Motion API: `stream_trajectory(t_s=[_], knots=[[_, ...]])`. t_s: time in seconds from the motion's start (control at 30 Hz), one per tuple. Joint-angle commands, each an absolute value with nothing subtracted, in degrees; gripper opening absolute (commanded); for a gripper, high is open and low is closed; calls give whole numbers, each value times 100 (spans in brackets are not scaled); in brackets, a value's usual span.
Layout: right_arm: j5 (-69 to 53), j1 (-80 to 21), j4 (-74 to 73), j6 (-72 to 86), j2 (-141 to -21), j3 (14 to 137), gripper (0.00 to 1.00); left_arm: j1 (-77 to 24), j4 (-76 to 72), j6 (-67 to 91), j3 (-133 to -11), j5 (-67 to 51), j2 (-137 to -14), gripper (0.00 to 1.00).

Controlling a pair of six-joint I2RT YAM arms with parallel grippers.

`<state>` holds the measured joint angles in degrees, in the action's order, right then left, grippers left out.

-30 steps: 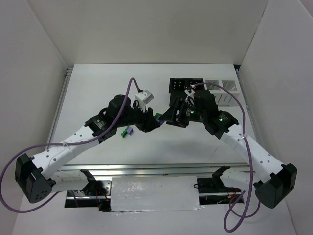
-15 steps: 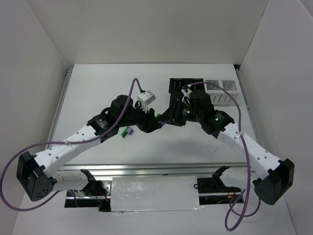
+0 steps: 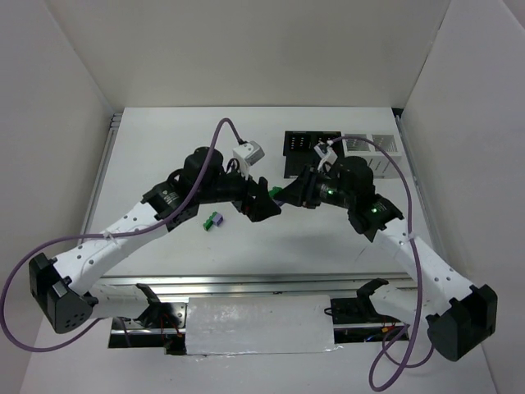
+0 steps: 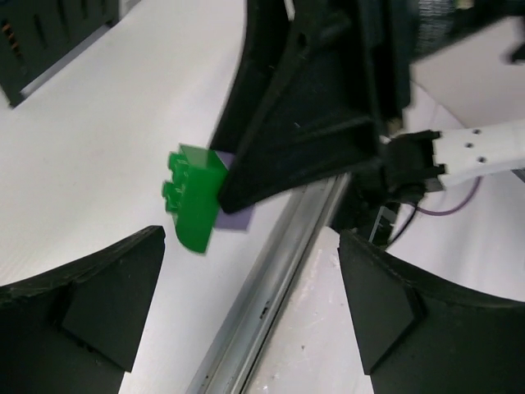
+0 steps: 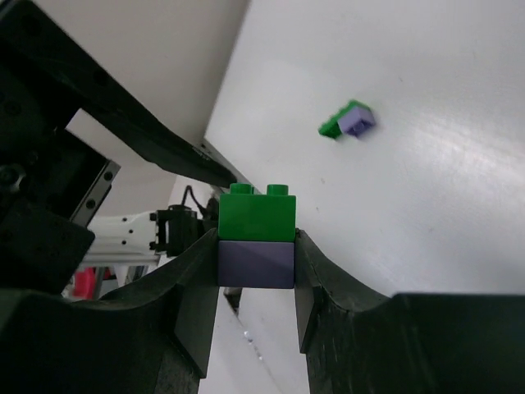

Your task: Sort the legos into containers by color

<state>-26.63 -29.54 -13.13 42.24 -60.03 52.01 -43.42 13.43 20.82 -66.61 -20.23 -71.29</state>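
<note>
Table [image 3: 328, 246]: white and flat, carrying the bins, the loose bricks and both arms, which reach out from its near edge.
Left arm [image 3: 123, 234]: white links with black joints, stretched from the near left corner toward the middle of the table, with a purple cable looping over it.
Right arm [image 3: 414, 250]: same build, reaching from the near right corner toward the middle, so the two wrists meet head-on.
Containers [image 3: 297, 144]: a joined row at the far side, right of centre, with the black bins on the left and the white ribbed bins [image 3: 384, 148] on the right. Their contents cannot be made out.
Left gripper [image 4: 250, 246]: fingers spread wide apart and holding nothing, facing the other pincer with the held bricks just beyond its tips.
Right gripper [image 5: 256, 250]: fingers clamped on the sides of the purple brick, lifted above the table just in front of the black bins.
Held stack: a green lego [image 5: 256, 215] sits studs-up on a light purple lego [image 5: 256, 263], joined as one piece. Only the purple one is pinched, and the green one stands clear of the fingers.
Loose pair [image 3: 213, 220]: a small green brick touching a light purple one. It lies on the table left of centre, near the left arm's wrist and well apart from the bins.
</note>
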Motion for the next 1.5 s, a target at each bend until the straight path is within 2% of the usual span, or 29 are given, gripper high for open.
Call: stream_trajectory(t_s=[0.0, 0.1, 0.2, 0.37, 0.57, 0.67, 0.8, 0.83, 0.87, 0.9, 0.93, 0.97, 1.03, 1.1, 1.17, 1.27, 1.47], knots=[[-4355, -2304, 424, 3568, -5494, 4643, 0, -4351, 1722, 1759, -7268, -2828, -7154, 99], [-5874, -1970, 1324, 3674, -5336, 4395, 0, -4351, 2179, 1547, -7646, -3558, -7321, 99], [-6553, -1969, 1458, 3410, -5230, 4465, 0, -4351, 2373, 1477, -7831, -4007, -7453, 100], [-7417, -1960, 2345, 4015, -5414, 4474, 0, -4351, 2180, 1547, -7682, -3991, -7427, 98], [-7348, -1960, 1513, 3376, -5309, 4693, 0, -4351, 2197, 1599, -7638, -3639, -7383, 82], [-7392, -1969, 1293, 3305, -5291, 4746, 0, -4351, 2013, 1670, -7568, -3796, -7339, 70], [-7339, -1978, 1003, 3077, -5265, 4807, 0, -4351, 1706, 1836, -7480, -4148, -7418, 60], [-7348, -1978, 985, 3059, -5273, 4808, 0, -4351, 1583, 1898, -7471, -4288, -7444, 57], [-7348, -1995, 923, 3015, -5273, 4842, 0, -4351, 1530, 1925, -7462, -4324, -7462, 44], [-7348, -1986, 879, 2989, -5265, 4860, 0, -4351, 1442, 1986, -7453, -4376, -7505, 24], [-7348, -1986, 835, 2953, -5265, 4860, 0, -4351, 1415, 2012, -7462, -4377, -7532, 23], [-7339, -1978, 774, 2892, -5265, 4895, 0, -4351, 1424, 2013, -7471, -4403, -7550, 2], [-7321, -1986, 345, 2550, -5299, 4948, 0, -4351, 1555, 1951, -7558, -4325, -7585, 0], [-7304, -1925, -280, 2023, -5335, 5036, 0, -4351, 1617, 1986, -7576, -3756, -7507, 0], [-7391, -1837, 363, 2431, -5335, 4731, 0, -4263, 1609, 2039, -7445, -2958, -7305, 0], [-7400, -1732, 1350, 3100, -5335, 4351, 0, -3948, 1382, 2241, -7209, -2663, -6989, 0], [-7251, -1688, 800, 2733, -5607, 4658, 0, -3472, 1116, 2496, -6917, -2698, -6610, 0]])
